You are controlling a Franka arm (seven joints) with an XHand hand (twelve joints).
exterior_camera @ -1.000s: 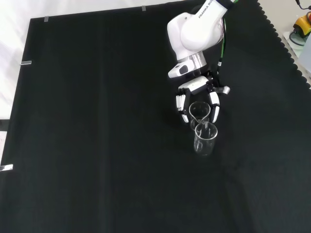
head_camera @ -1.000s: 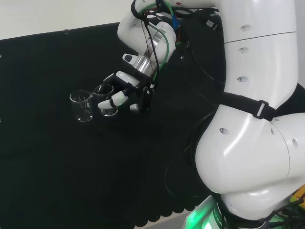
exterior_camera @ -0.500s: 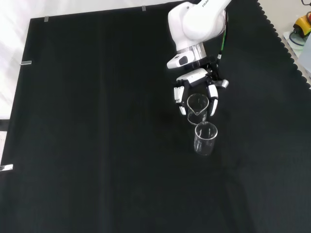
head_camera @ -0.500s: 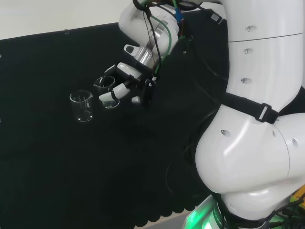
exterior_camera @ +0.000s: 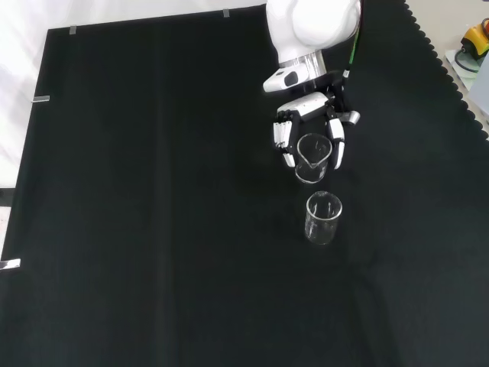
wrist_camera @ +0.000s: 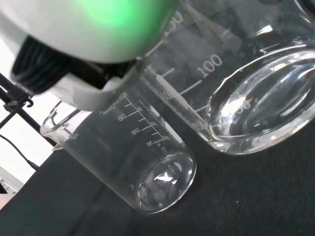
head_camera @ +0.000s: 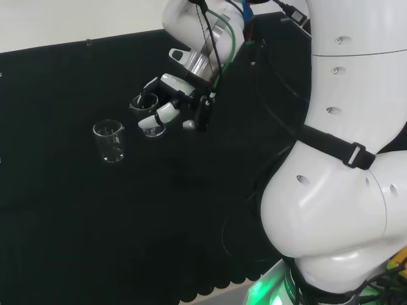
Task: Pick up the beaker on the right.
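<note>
While its fingers curled round it, the hand point(exterior_camera: 309, 126) held 1 beaker point(exterior_camera: 312, 157) at upper centre of the front view. A second beaker point(exterior_camera: 323, 218) stood just below, apart from it.

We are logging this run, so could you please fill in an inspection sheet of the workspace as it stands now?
Surface: black cloth covers the bench.
Job's things: held beaker lifted off the cloth; second beaker stands upright nearby, apart from it.
Clutter: nothing seen.
Grippers: hand has fingers curled round the held beaker.
Cables: green and black cables run along the arm.
Surroundings: yellow and red object beyond the cloth's edge.
</note>
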